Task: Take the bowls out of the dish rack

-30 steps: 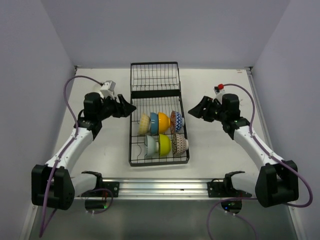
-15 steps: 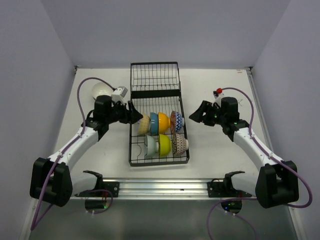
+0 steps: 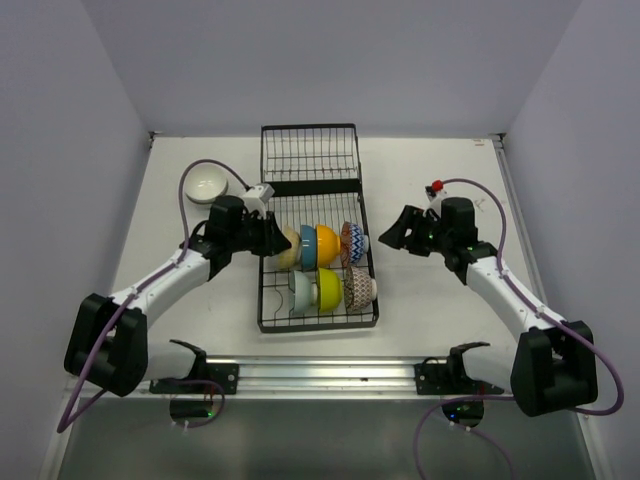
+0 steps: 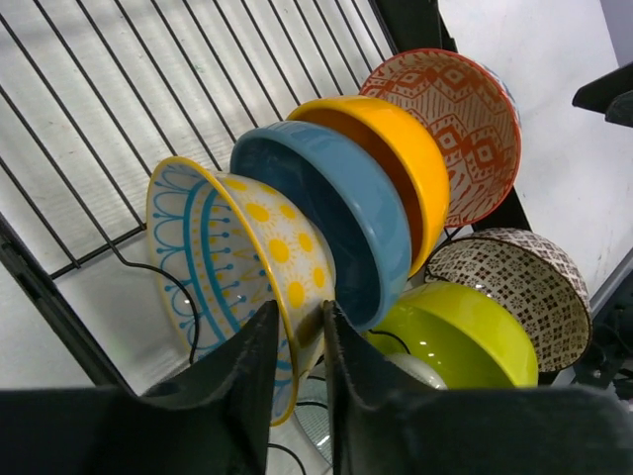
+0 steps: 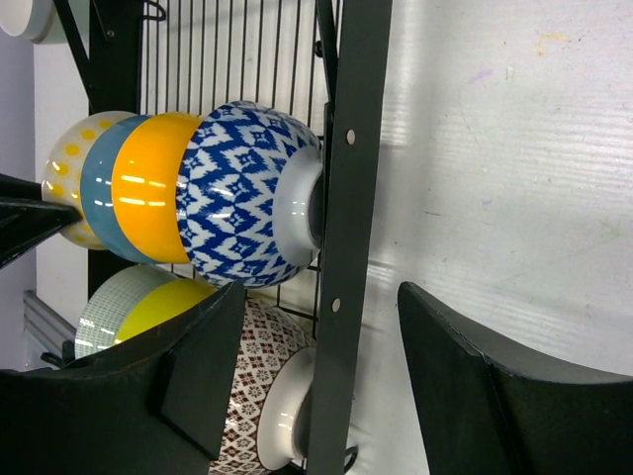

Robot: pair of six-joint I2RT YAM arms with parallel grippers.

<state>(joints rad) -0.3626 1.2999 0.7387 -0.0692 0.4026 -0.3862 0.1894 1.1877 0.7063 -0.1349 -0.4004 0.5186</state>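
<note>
Left jaws are pinched almost closed on the rim of the dotted bowl (image 4: 227,247), the leftmost in the far row of the rack (image 3: 310,150). The rack runs down the middle of the tabletop (image 3: 430,300), from the far edge toward the near one. Right jaws stand wide and hold nothing, just beside the rack's right rail, level with the zigzag bowl (image 5: 242,188).

One white bowl (image 3: 205,184) sits on the tabletop near the far left corner — the only one out. Seven are in the rack:
- **Far row:** the dotted bowl, blue bowl (image 4: 336,218), orange bowl (image 4: 406,158) and zigzag bowl.
- **Near row:** mint bowl (image 3: 301,291), yellow-green bowl (image 4: 465,332) and brown bowl (image 4: 514,287).

The job looks barely begun — a second bowl gripped, not yet lifted.
</note>
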